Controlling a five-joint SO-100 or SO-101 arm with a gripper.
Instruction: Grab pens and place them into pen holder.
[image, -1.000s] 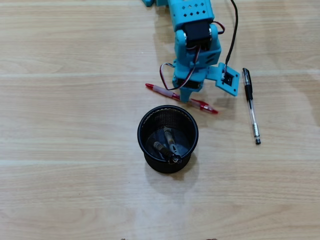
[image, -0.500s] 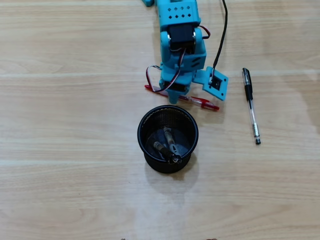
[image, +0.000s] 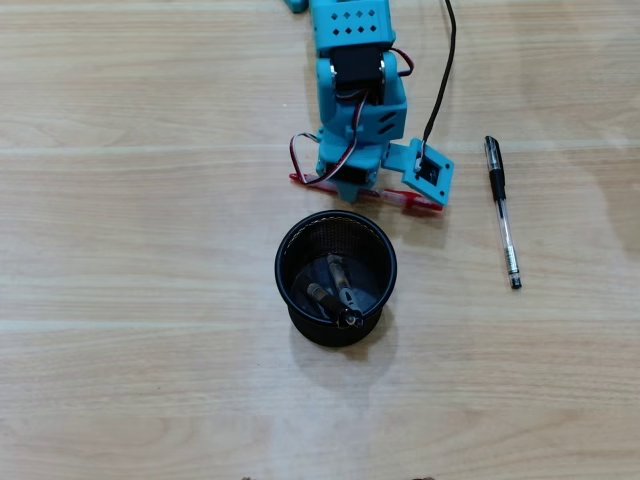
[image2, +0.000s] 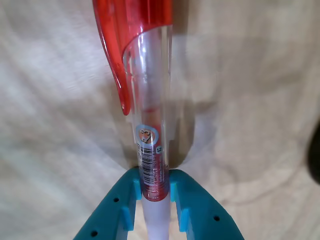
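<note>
1. The red translucent pen with a clear barrel (image2: 150, 125) lies on the pale wooden table (image: 120, 200), just above the round black wire-mesh pen holder (image: 290, 290) in the overhead view.
2. The turquoise two-finger gripper (image2: 152, 192) pinches its barrel.
3. Two pens (image: 335, 290) lean inside the holder.
4. A clear black-capped pen (image: 502, 212) lies well right.

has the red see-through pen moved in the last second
Yes. In the overhead view the red translucent pen has turned slightly, its right end going up, while the clear black-capped pen stayed put, with the blue tool shut on it.
</note>
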